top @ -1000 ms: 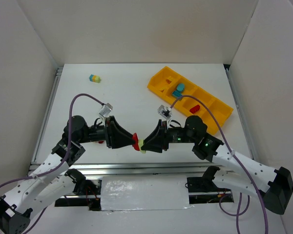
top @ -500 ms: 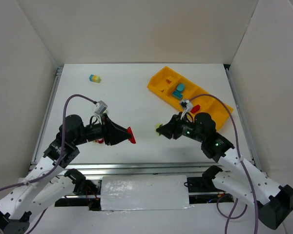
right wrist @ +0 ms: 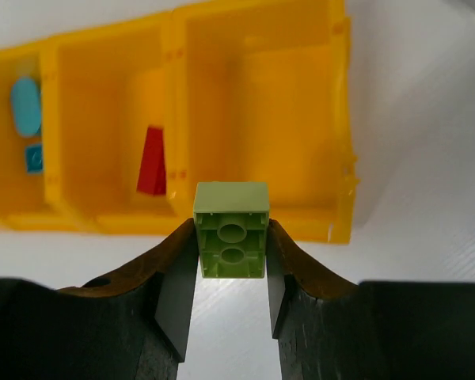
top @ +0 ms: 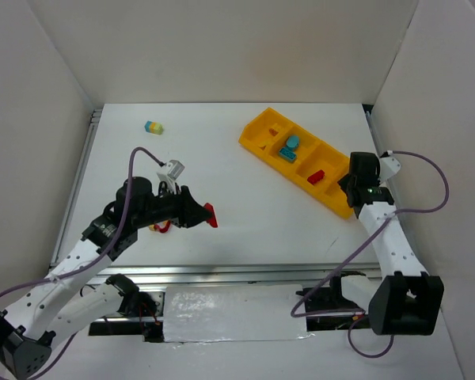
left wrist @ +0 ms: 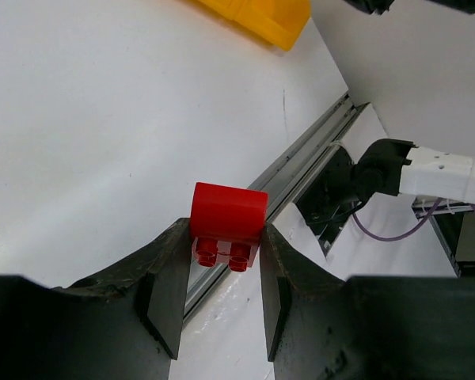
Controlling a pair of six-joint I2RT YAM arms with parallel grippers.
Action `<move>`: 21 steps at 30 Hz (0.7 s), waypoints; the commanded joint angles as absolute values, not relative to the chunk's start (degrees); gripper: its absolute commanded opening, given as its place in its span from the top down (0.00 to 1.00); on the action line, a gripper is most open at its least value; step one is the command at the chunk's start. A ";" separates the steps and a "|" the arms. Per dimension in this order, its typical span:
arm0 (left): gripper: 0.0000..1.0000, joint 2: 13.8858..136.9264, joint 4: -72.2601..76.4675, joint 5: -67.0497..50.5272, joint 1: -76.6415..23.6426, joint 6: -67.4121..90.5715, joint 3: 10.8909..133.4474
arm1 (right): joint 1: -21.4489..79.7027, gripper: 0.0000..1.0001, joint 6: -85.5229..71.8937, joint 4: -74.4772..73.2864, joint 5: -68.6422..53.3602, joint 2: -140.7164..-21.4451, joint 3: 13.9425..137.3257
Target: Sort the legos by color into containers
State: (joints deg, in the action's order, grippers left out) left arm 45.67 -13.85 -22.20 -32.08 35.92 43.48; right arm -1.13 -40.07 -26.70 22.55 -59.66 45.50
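Currently two bricks are off the desk [top: 222, 158], one in each gripper. The left gripper [left wrist: 226, 247] is closed narrowly on one red brick [left wrist: 228, 210], studs facing the wrist camera, over the desk at about 8 o'clock in the top view. The right gripper [right wrist: 231, 255] pinches one pale green brick [right wrist: 231, 207] just in front of the near wall of the end compartment [right wrist: 261, 103], at about 3 o'clock.

One long orange-yellow tray [top: 252, 136] lies slantwise at about 1 o'clock, split into four compartments. The end one beside the right gripper shows nothing inside. The next holds one red piece [right wrist: 152, 162]. The third holds two teal-blue pieces, a rounded one [right wrist: 25, 107] and a smaller square one [right wrist: 34, 157]. The contents of the fourth cannot be told.

One yellow-and-teal clump [top: 153, 127] sits alone on the desk at 11 o'clock, well apart from the tray. One small red bit [top: 163, 228] peeks out beneath the left arm, mostly hidden.
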 commanded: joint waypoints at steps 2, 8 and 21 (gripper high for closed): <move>1.00 47.98 -10.64 -20.48 -32.08 35.51 44.83 | -3.78 0.98 -41.48 -27.16 28.65 -66.17 50.97; 1.00 54.22 -6.07 -20.83 -32.17 36.30 47.45 | -4.48 0.25 -41.75 -28.73 30.15 -73.91 56.85; 1.00 81.25 1.93 -20.40 -35.77 33.50 66.34 | -4.39 0.00 -39.03 -30.06 14.26 -57.87 57.92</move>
